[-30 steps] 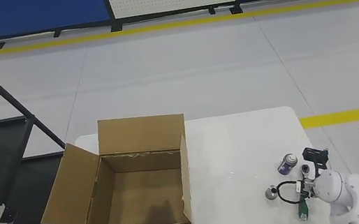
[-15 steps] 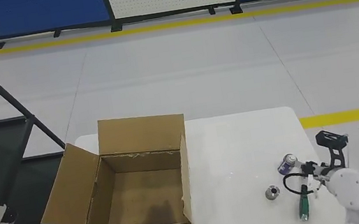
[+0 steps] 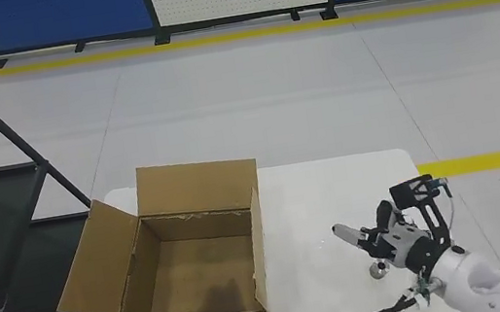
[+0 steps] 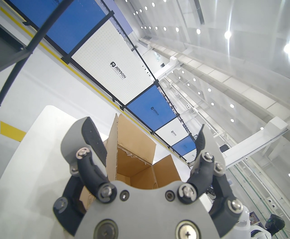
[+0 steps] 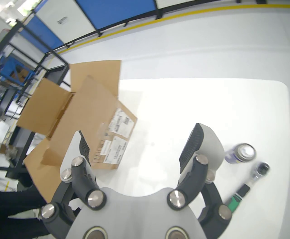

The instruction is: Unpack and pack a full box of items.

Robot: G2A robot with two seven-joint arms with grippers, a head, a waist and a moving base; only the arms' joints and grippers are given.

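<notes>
We find white paper labels (image 5: 119, 123) stuck on the outer side of the cardboard box (image 5: 90, 106). Their print is too fine for us to read and may be barcodes. A short dark logo line stands on a white wall panel (image 4: 102, 56) and on a blue panel (image 4: 147, 113).

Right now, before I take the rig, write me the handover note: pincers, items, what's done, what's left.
Left pincer: open, empty, facing the box.
Right pincer: open, empty, above the table, between the box and the items.
Items: purple can and green-handled ratchet sit close together on the table, apart from the box.
Done: box open, nothing seen inside.
Left: probably packing the can and ratchet back in.
</notes>
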